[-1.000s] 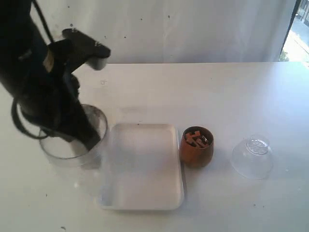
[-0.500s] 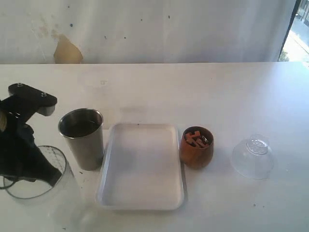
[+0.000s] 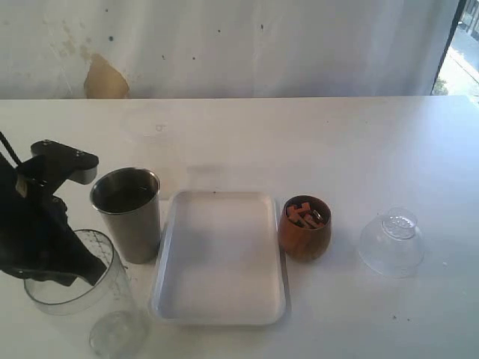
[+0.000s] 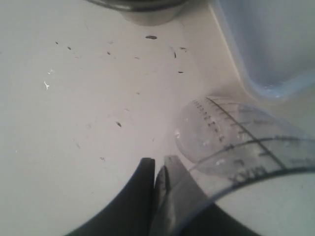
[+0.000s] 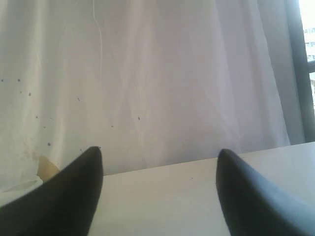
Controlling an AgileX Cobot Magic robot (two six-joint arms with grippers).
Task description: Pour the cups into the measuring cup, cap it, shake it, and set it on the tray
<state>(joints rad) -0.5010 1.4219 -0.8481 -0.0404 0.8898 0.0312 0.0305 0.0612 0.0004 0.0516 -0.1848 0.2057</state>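
My left gripper (image 3: 84,271) (image 4: 160,166) is shut on the rim of the clear measuring cup (image 3: 106,303) (image 4: 236,142), one finger inside its wall and one outside. The cup hangs tilted near the table's front left, its base close to the surface. The steel tumbler (image 3: 129,215) (image 4: 142,7) stands upright just beyond it, left of the white tray (image 3: 221,258) (image 4: 275,49). The brown wooden cup (image 3: 304,228), holding small reddish pieces, stands against the tray's right side. My right gripper (image 5: 160,162) is open and empty, facing the backdrop; the exterior view does not show it.
A clear dome-shaped lid (image 3: 391,243) rests on the table right of the wooden cup. A faint round translucent container (image 3: 152,124) sits near the back left. A white curtain hangs behind the table's far edge.
My left arm carried the measuring cup from in front of the tumbler toward the front left, uncovering the tumbler, then shifted slightly back to the right. The right gripper has stayed open.
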